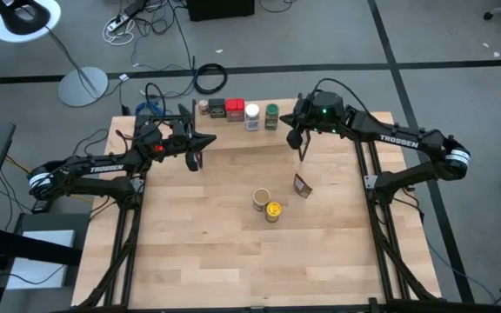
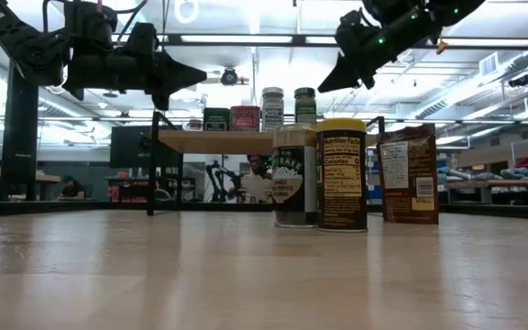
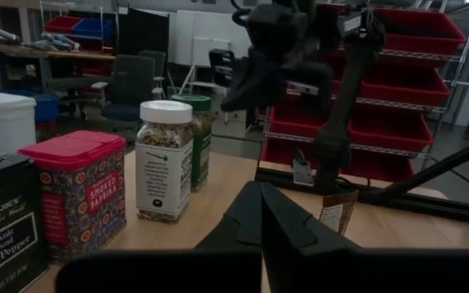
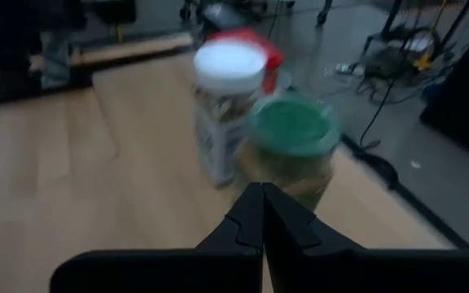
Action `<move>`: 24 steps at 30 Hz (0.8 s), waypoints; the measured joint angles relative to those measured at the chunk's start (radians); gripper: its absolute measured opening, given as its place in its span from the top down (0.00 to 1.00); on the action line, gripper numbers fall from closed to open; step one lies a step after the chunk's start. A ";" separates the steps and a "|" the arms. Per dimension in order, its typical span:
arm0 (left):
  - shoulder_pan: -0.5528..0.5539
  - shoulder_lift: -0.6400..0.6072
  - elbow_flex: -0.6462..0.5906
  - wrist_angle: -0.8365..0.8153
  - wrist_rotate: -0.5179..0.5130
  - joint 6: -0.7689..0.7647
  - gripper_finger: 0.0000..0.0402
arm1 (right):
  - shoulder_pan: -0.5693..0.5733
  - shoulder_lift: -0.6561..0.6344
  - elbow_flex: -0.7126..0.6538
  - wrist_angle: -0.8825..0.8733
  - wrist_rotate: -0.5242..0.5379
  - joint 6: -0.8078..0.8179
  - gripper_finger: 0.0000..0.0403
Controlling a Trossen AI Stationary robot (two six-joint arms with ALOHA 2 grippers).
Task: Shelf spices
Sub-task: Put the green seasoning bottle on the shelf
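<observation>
Five spice containers (image 1: 236, 110) already lined up on shelf (image 2: 246, 140) at worktop's far edge; three (image 1: 274, 202) left mid-worktop. Left gripper (image 1: 197, 160) and right gripper (image 1: 285, 117) raised near shelf, jaws clenched, empty, presumably between placements.

**Clear lanes and blockers on the desk**

The shelf (image 1: 237, 122) at twelve o'clock is crowded: dark tin (image 1: 217, 108), red tin (image 1: 235, 109), white-lidded jar (image 1: 252, 116) and green jar (image 1: 271, 115) stand close together in a row. At centre, two jars (image 1: 267, 205) and a brown packet (image 1: 302, 184) cluster. The desk (image 1: 190, 261) from three round to nine o'clock lies open.
</observation>
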 joint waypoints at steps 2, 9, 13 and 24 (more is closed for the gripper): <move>0.000 0.000 0.000 0.000 0.000 0.001 1.00 | 0.012 0.000 0.000 -0.040 0.001 0.000 1.00; 0.000 0.000 0.000 0.003 0.000 0.002 1.00 | 0.025 0.021 0.000 -0.066 0.019 0.000 1.00; 0.000 0.000 0.000 0.002 0.000 0.002 1.00 | 0.025 0.055 0.001 -0.069 0.042 0.004 1.00; 0.000 0.000 0.000 0.000 -0.001 -0.001 1.00 | 0.026 0.167 -0.001 -0.006 0.048 -0.016 1.00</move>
